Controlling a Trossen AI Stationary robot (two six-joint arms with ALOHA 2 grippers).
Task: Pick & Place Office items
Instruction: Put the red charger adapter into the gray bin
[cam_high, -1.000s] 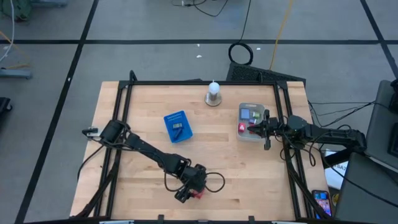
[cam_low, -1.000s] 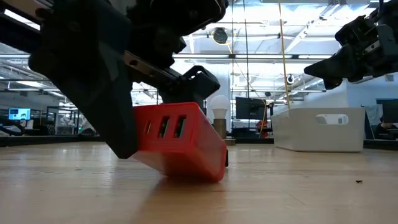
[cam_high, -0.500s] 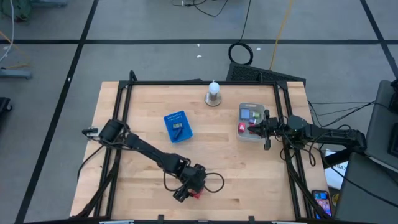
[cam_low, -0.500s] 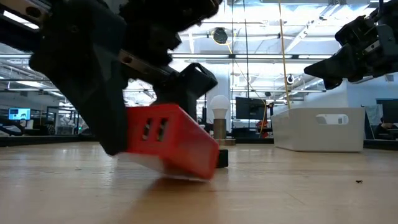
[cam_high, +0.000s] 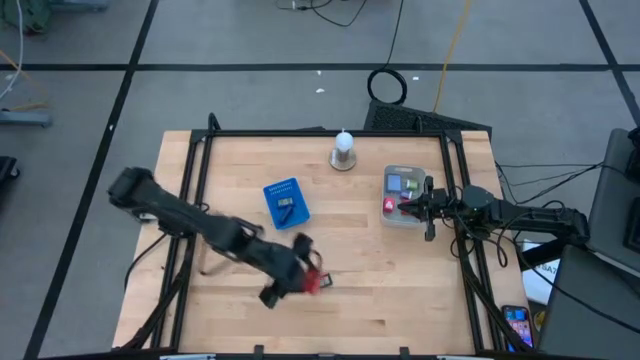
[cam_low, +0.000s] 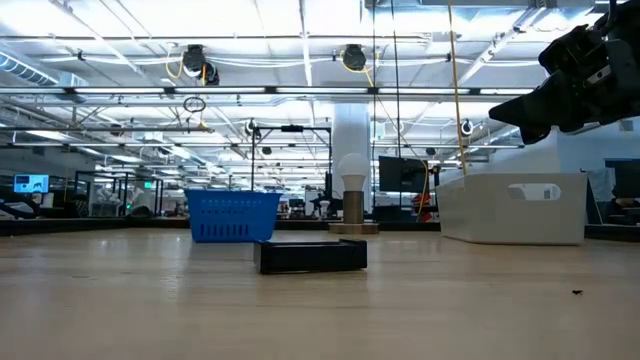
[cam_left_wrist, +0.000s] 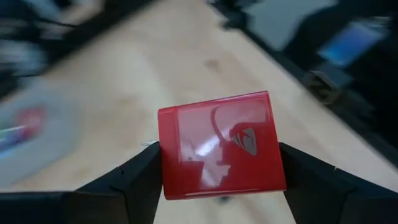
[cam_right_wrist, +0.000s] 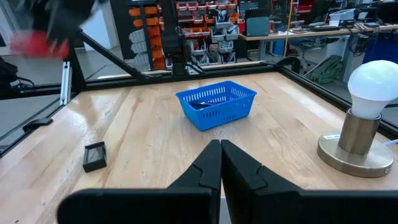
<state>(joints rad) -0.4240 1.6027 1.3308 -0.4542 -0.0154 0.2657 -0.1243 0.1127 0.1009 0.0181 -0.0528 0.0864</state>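
1. A light wooden table (cam_high: 380, 290) with a black frame along its edges.
2. A blue basket (cam_high: 285, 202) stands near the middle.
3. A white bulb on a round base (cam_high: 343, 150) stands toward the far edge.
4. A white bin (cam_high: 402, 195) sits by the right side.
5. A small dark block (cam_low: 310, 256) lies flat on the wood.
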